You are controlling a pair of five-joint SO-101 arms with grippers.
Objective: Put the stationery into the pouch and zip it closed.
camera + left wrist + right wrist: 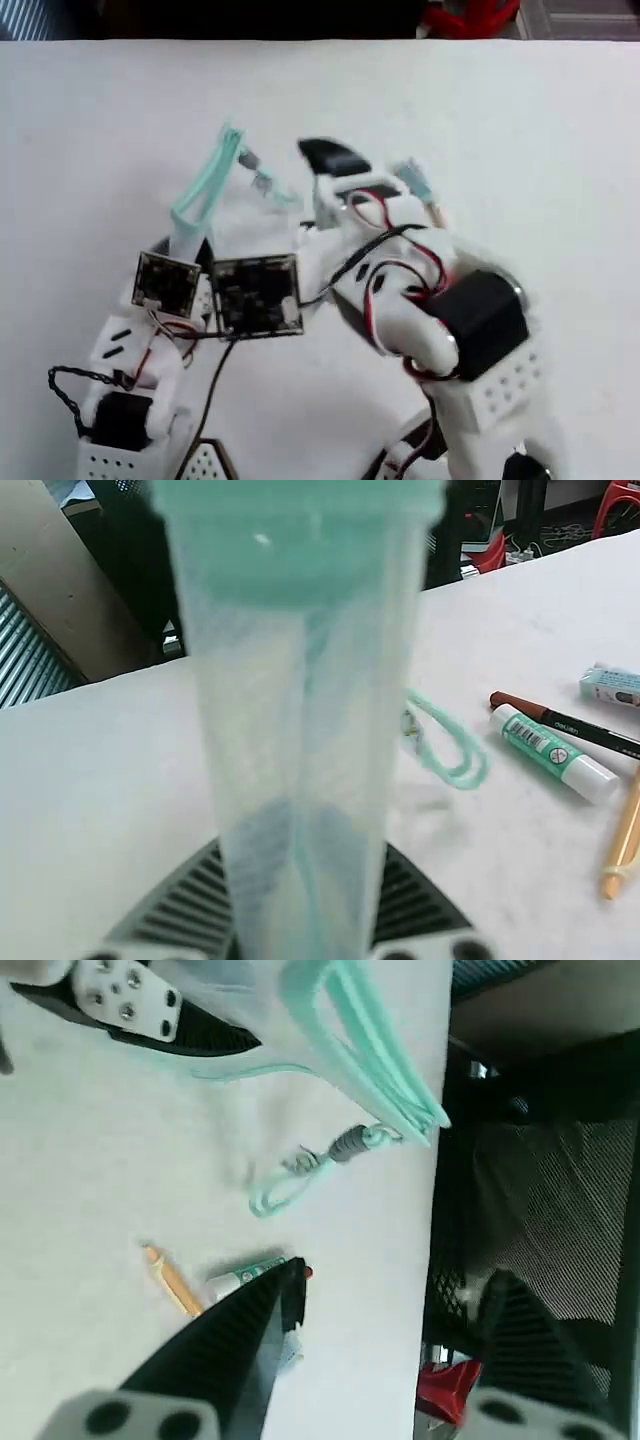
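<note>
Seemingly limp, the pouch sits clamped in the left gripper. Right gripper gapes — take the glue stick midway.

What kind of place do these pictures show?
Probably a robotics lab or workroom: two robot arms work at a white table, with a glue stick and a pen lying on it.

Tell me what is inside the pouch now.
Nothing clear shows through the translucent pouch; the glue stick, pen, eraser and pencil lie outside on the table. Its bottom, within the left gripper, is hidden.
</note>
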